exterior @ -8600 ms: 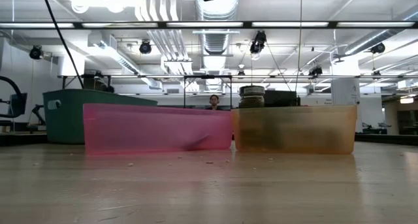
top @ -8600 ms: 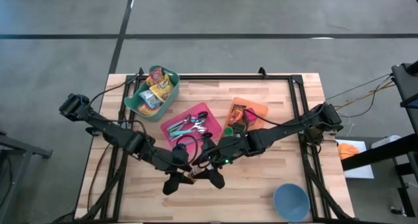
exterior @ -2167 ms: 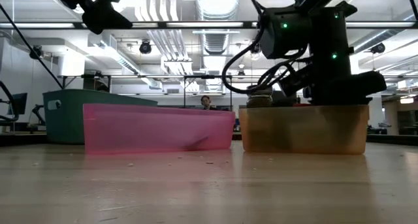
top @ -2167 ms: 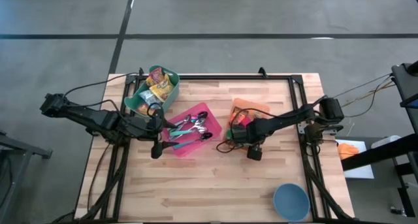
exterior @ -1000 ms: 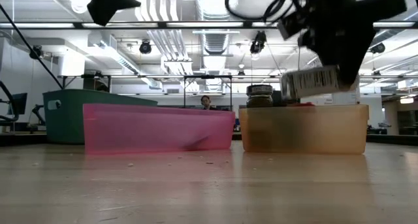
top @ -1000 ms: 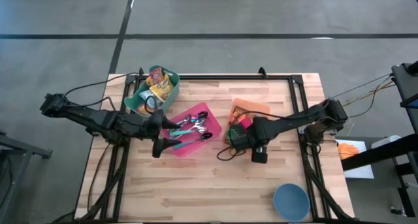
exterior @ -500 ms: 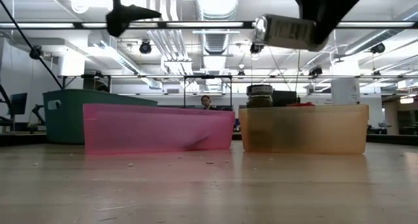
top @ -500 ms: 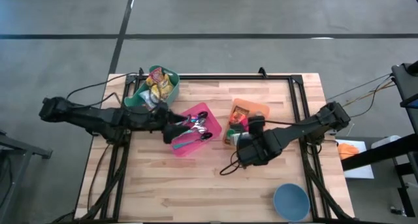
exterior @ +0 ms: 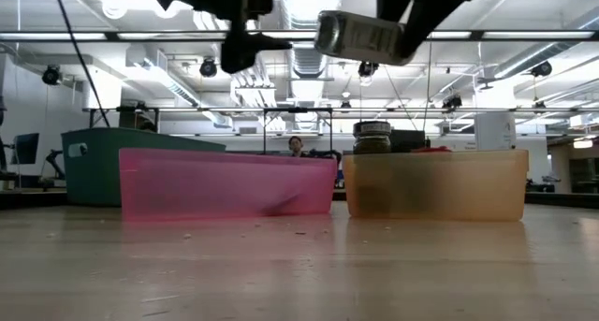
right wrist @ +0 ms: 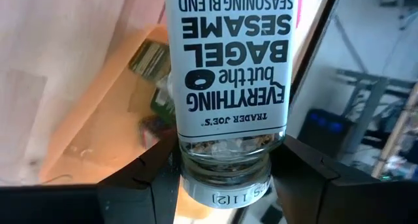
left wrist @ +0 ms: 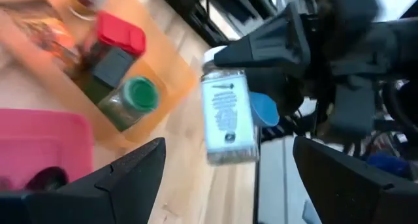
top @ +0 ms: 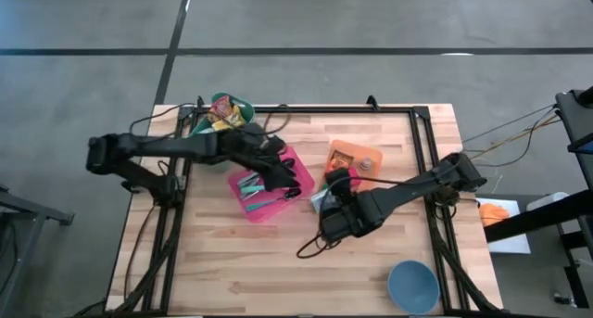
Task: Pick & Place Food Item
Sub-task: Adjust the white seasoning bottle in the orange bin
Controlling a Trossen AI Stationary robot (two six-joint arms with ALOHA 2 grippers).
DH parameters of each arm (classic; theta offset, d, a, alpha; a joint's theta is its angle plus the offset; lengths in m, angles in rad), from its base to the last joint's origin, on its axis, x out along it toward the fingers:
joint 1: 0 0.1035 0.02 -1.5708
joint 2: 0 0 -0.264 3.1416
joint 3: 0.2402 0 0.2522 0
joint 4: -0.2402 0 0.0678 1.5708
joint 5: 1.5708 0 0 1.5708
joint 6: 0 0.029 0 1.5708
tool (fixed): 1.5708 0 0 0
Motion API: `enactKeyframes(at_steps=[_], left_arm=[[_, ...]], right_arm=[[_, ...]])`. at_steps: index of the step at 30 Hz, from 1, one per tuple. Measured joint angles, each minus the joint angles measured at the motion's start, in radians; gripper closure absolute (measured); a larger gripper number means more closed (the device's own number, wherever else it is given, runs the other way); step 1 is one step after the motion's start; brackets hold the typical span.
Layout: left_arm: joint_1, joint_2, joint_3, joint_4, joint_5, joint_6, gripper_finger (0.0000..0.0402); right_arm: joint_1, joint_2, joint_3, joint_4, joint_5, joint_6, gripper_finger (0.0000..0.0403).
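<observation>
My right gripper [right wrist: 225, 185] is shut on a glass seasoning jar [right wrist: 225, 61] with a white label, high above the table between the pink bin [top: 250, 199] and the orange bin [top: 363, 157]. In the low view the jar [exterior: 363, 36] lies nearly level in the air. My left gripper [left wrist: 228, 185] hangs open over the pink bin, pointing at the jar [left wrist: 225, 116], with nothing between its fingers. The orange bin holds several other spice jars [left wrist: 130, 96]. My right gripper pinches the jar between its two fingers [right wrist: 147, 175], on the two sides of the jar's lid end, where seeds show through the glass. The jar sticks out sideways across the fingers, lifted clear of everything and nearly level.
A green bin [top: 206, 123] of snack packets stands at the far left. Spoons [top: 255, 190] lie in the pink bin. A blue bowl [top: 412, 286] sits at the near right. A black frame [top: 422, 137] borders the table.
My right gripper has risen out of the orange bin with the jar and gone toward the table's left, turning so that the jar now lies nearly level. My left gripper has swung toward the table's right, over the pink bin and toward the jar, rolling as it went.
</observation>
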Motion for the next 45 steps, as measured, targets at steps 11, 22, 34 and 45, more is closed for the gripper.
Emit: enactKeyframes(at_steps=[11, 22, 34, 45], left_arm=[[-0.003, 0.211, 0.126, -0.043, 0.224, 0.032, 0.0063], [-0.019, 0.242, 0.128, -0.011, 0.29, 0.032, 0.0064], [-0.026, 0.242, 0.12, -0.026, 0.332, 0.059, 0.0169], [-0.024, 0.243, 0.119, -0.056, 0.344, 0.132, 0.0216]], right_arm=[[0.0, 0.027, 0.057, 0.042, 0.064, -0.103, 0.0215], [-0.033, 0.079, 0.114, 0.054, 0.061, -0.189, 0.0215], [-0.049, 0.098, 0.196, 0.065, 0.081, -0.213, 0.0215], [-0.046, 0.098, 0.198, 0.063, 0.103, -0.118, 0.0203]])
